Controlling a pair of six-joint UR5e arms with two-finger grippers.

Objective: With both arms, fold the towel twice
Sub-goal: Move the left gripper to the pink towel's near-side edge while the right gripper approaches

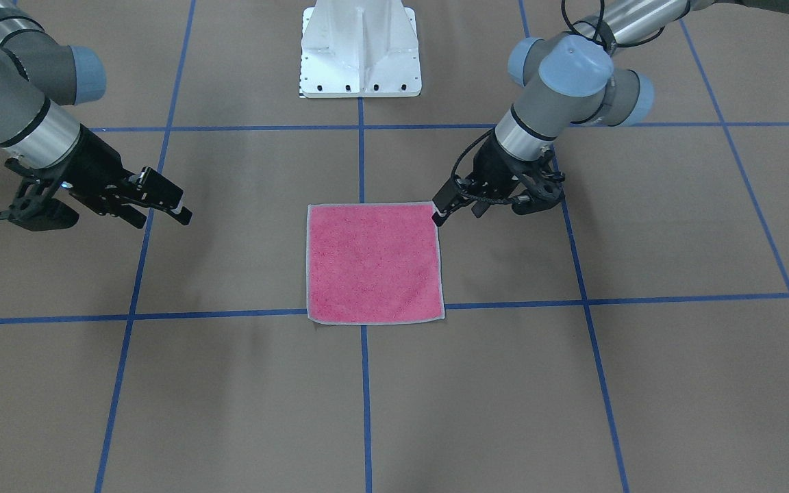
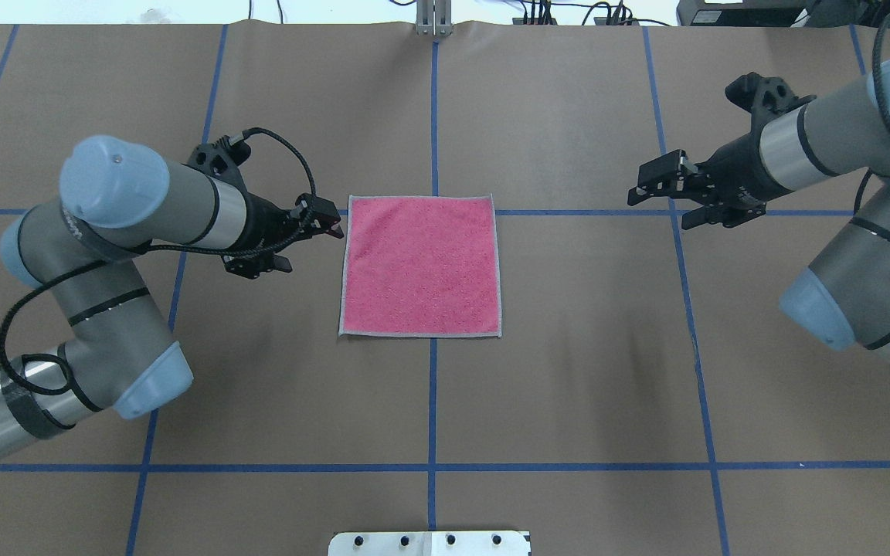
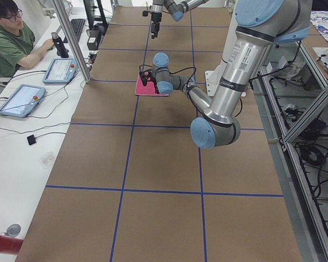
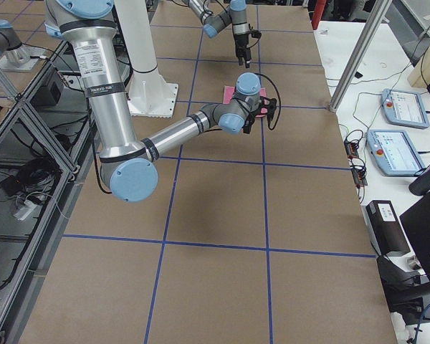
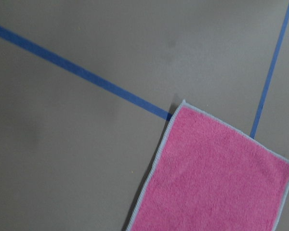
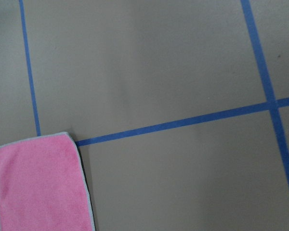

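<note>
Front view: flat pink towel (image 1: 374, 263), frame centre; left gripper (image 1: 451, 212), jaws seemingly parted, at its upper-right corner | Overhead: right gripper (image 2: 640, 185) parted, well apart, upper right | Judgement: pinch 2 adjacent corners, lift evenly.

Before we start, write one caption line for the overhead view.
Unfolded pink towel lies flat; left gripper at its far left corner, right gripper well clear.

Robotics lab: brown paper-topped table (image 2: 568, 386) gridded in blue tape (image 2: 432, 401); past the left gripper (image 2: 331, 222), grey touchscreen pendants (image 3: 60, 70) on a white bench (image 3: 16, 155), a seated person (image 3: 13, 46), aluminium posts (image 3: 71, 38).
</note>
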